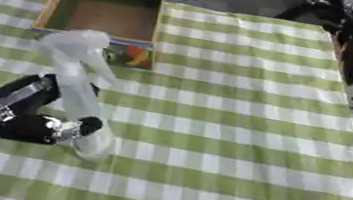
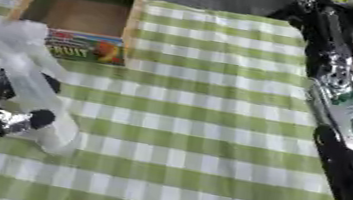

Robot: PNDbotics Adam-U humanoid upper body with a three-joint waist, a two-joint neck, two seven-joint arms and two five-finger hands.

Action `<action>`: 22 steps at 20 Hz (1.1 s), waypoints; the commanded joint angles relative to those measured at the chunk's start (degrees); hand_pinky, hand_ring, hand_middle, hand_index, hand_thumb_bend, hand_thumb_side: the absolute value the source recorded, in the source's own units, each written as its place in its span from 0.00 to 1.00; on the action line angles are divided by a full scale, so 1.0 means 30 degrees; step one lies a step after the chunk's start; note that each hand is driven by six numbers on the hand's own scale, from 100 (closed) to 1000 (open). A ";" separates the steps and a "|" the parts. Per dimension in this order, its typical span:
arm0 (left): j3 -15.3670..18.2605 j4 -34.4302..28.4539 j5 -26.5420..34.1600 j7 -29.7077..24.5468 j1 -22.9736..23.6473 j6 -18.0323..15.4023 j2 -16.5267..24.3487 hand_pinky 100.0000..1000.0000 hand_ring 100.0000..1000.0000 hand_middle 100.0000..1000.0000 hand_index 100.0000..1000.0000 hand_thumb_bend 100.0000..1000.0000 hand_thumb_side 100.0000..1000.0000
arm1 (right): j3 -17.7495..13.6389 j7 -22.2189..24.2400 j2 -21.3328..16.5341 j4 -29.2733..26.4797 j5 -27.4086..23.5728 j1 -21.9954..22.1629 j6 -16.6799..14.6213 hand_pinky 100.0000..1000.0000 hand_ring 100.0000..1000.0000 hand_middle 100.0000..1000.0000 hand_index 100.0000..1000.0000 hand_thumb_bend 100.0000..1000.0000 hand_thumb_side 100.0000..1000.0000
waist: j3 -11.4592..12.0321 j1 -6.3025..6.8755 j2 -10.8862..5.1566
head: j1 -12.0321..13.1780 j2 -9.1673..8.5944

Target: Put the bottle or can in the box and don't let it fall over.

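A clear plastic bottle with a pale cap stands upright. My left hand is shut on the bottle's lower part, thumb across the front near its base. The open cardboard box with green inner walls and a fruit picture on its front sits at the far left of the table, just beyond the bottle's top. My right arm runs along the right edge of the table; its hand shows at the lower right.
A green and white checked cloth covers the table. Dark shapes stand beyond the far edge of the table.
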 commanded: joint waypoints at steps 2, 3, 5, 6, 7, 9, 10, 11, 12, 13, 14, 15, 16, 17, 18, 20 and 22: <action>0.0052 0.0226 -0.0264 -0.0112 -0.0253 -0.0195 0.0028 1.00 0.68 0.69 0.76 0.48 0.38 | -0.0099 0.0078 -0.0304 -0.0164 -0.0058 -0.0278 -0.0039 0.89 0.79 0.85 0.84 0.00 0.77 | -0.0042 0.0005 -0.0279 | 0.0092 -0.0207; 0.0035 0.0322 -0.0278 -0.0154 -0.0271 -0.0226 -0.0026 1.00 0.68 0.68 0.76 0.48 0.39 | -0.0097 0.0082 -0.0301 -0.0164 -0.0058 -0.0282 -0.0039 0.89 0.79 0.85 0.84 0.00 0.77 | -0.0050 -0.0002 -0.0276 | 0.0094 -0.0219; 0.0005 0.0508 -0.0297 -0.0246 -0.0307 -0.0286 -0.0135 1.00 0.68 0.68 0.76 0.48 0.38 | -0.0096 0.0087 -0.0298 -0.0160 -0.0049 -0.0285 -0.0035 0.89 0.79 0.85 0.84 0.00 0.77 | -0.0063 -0.0016 -0.0271 | 0.0093 -0.0235; -0.0004 0.0602 -0.0311 -0.0286 -0.0330 -0.0308 -0.0195 1.00 0.68 0.68 0.76 0.48 0.38 | -0.0099 0.0086 -0.0291 -0.0156 -0.0051 -0.0288 -0.0034 0.89 0.79 0.85 0.84 0.00 0.77 | -0.0069 -0.0021 -0.0267 | 0.0100 -0.0241; -0.0011 0.0694 -0.0319 -0.0315 -0.0356 -0.0327 -0.0255 1.00 0.68 0.68 0.76 0.48 0.38 | -0.0097 0.0090 -0.0284 -0.0158 -0.0055 -0.0295 -0.0035 0.89 0.79 0.85 0.84 0.00 0.77 | -0.0078 -0.0029 -0.0258 | 0.0106 -0.0253; -0.0040 0.0843 -0.0324 -0.0375 -0.0405 -0.0363 -0.0352 1.00 0.67 0.68 0.76 0.48 0.38 | -0.0096 0.0098 -0.0274 -0.0154 -0.0059 -0.0311 -0.0035 0.89 0.79 0.85 0.84 0.00 0.77 | -0.0094 -0.0044 -0.0244 | 0.0119 -0.0256; -0.0056 0.0897 -0.0317 -0.0407 -0.0427 -0.0382 -0.0397 1.00 0.67 0.67 0.75 0.48 0.38 | -0.0098 0.0099 -0.0270 -0.0154 -0.0059 -0.0321 -0.0037 0.89 0.79 0.85 0.84 0.00 0.77 | -0.0101 -0.0051 -0.0236 | 0.0126 -0.0259; -0.0066 0.0942 -0.0308 -0.0434 -0.0442 -0.0402 -0.0442 1.00 0.67 0.67 0.75 0.48 0.37 | -0.0096 0.0104 -0.0263 -0.0152 -0.0057 -0.0328 -0.0037 0.89 0.79 0.85 0.84 0.00 0.77 | -0.0104 -0.0057 -0.0231 | 0.0131 -0.0260; -0.0074 0.0978 -0.0303 -0.0450 -0.0457 -0.0418 -0.0483 1.00 0.66 0.66 0.74 0.47 0.37 | -0.0090 0.0111 -0.0259 -0.0148 -0.0057 -0.0332 -0.0035 0.89 0.79 0.85 0.84 0.00 0.77 | -0.0106 -0.0064 -0.0225 | 0.0134 -0.0265; -0.0083 0.1010 -0.0291 -0.0459 -0.0469 -0.0431 -0.0523 1.00 0.66 0.65 0.74 0.47 0.36 | -0.0089 0.0114 -0.0254 -0.0144 -0.0057 -0.0335 -0.0032 0.89 0.79 0.85 0.84 0.00 0.77 | -0.0108 -0.0070 -0.0220 | 0.0140 -0.0267; -0.0094 0.1037 -0.0280 -0.0461 -0.0478 -0.0441 -0.0564 1.00 0.66 0.65 0.74 0.46 0.35 | -0.0088 0.0119 -0.0250 -0.0144 -0.0054 -0.0340 -0.0033 0.89 0.79 0.85 0.84 0.00 0.77 | -0.0111 -0.0076 -0.0214 | 0.0147 -0.0270; -0.0110 0.1057 -0.0268 -0.0466 -0.0486 -0.0452 -0.0596 1.00 0.65 0.64 0.73 0.46 0.34 | -0.0087 0.0123 -0.0247 -0.0142 -0.0051 -0.0343 -0.0032 0.89 0.79 0.85 0.84 0.00 0.77 | -0.0115 -0.0083 -0.0209 | 0.0152 -0.0272; -0.0134 0.1076 -0.0254 -0.0483 -0.0493 -0.0459 -0.0621 1.00 0.65 0.63 0.73 0.45 0.32 | -0.0087 0.0125 -0.0245 -0.0140 -0.0049 -0.0346 -0.0030 0.89 0.79 0.85 0.84 0.00 0.77 | -0.0120 -0.0091 -0.0202 | 0.0153 -0.0271; -0.0158 0.1095 -0.0243 -0.0508 -0.0497 -0.0463 -0.0639 1.00 0.64 0.62 0.73 0.43 0.29 | -0.0086 0.0129 -0.0242 -0.0142 -0.0050 -0.0350 -0.0031 0.89 0.79 0.85 0.84 0.00 0.77 | -0.0124 -0.0099 -0.0196 | 0.0155 -0.0269; -0.0176 0.1115 -0.0234 -0.0534 -0.0500 -0.0462 -0.0653 1.00 0.64 0.61 0.72 0.41 0.25 | -0.0087 0.0133 -0.0240 -0.0144 -0.0049 -0.0353 -0.0032 0.89 0.79 0.85 0.84 0.00 0.77 | -0.0126 -0.0105 -0.0190 | 0.0160 -0.0272; -0.0201 0.1151 -0.0226 -0.0605 -0.0495 -0.0455 -0.0672 1.00 0.63 0.60 0.72 0.37 0.21 | -0.0093 0.0134 -0.0236 -0.0142 -0.0051 -0.0358 -0.0033 0.89 0.79 0.85 0.84 0.00 0.77 | -0.0126 -0.0114 -0.0183 | 0.0164 -0.0275; -0.0203 0.1193 -0.0174 -0.0662 -0.0486 -0.0434 -0.0673 1.00 0.62 0.61 0.74 0.28 0.12 | -0.0096 0.0139 -0.0235 -0.0146 -0.0052 -0.0362 -0.0039 0.89 0.79 0.85 0.84 0.00 0.77 | -0.0121 -0.0117 -0.0181 | 0.0170 -0.0278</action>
